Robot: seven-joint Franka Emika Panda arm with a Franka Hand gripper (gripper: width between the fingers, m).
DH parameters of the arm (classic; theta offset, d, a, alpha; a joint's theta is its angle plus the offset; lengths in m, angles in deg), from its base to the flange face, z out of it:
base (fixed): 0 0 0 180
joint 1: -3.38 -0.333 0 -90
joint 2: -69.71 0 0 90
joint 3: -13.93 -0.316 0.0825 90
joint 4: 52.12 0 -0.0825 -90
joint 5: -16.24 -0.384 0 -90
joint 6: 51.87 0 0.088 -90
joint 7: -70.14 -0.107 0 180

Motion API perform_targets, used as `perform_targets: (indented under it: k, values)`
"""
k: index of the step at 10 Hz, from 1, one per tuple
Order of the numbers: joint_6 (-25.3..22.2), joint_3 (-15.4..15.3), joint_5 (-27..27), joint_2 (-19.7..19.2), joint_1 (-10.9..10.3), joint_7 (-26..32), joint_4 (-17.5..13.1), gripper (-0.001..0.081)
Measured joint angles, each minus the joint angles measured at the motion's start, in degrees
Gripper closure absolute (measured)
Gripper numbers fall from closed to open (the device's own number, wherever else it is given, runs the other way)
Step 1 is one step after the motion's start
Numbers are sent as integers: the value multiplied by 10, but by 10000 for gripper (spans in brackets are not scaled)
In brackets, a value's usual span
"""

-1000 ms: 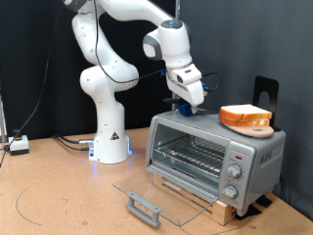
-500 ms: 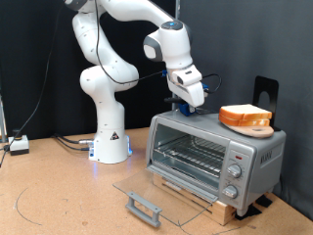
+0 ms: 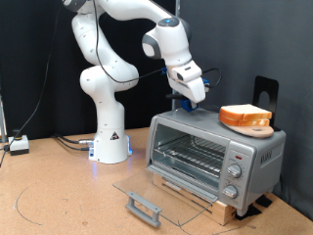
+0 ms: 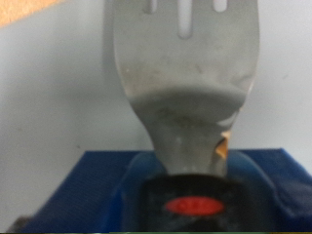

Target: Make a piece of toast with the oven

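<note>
The oven (image 3: 217, 150) stands at the exterior view's right, its glass door (image 3: 147, 191) folded down flat and the wire rack bare inside. Two stacked slices of bread lie on a round wooden board (image 3: 256, 128) on the oven's roof. My gripper (image 3: 190, 99) hangs just above the roof's left end, left of the board. In the wrist view a grey slotted spatula blade (image 4: 183, 68) reaches out from a blue and black base (image 4: 195, 190) over the pale oven roof. The fingers themselves do not show.
The oven rests on a low wooden block (image 3: 210, 204) on a brown table. The door's grey bar handle (image 3: 144, 207) juts toward the exterior view's bottom. A black stand (image 3: 265, 93) rises behind the oven. The white arm base (image 3: 110, 142) stands to the left.
The gripper has barely moved above the oven's roof. The bread, the board and the oven door have not moved.
</note>
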Motion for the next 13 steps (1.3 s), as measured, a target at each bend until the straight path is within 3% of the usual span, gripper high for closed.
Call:
perform_targets:
  k: [3, 5, 6, 9, 13]
  values:
    - [-53, 19, 0, 69, 1, 0, -7, 401]
    - [-36, 18, -1, 62, 5, -14, -10, 401]
    - [-17, 20, -1, 63, 17, -31, -10, 401]
    - [4, 43, -2, 78, 76, -59, -10, 401]
    - [-30, 77, 42, 109, 157, -60, -11, 401]
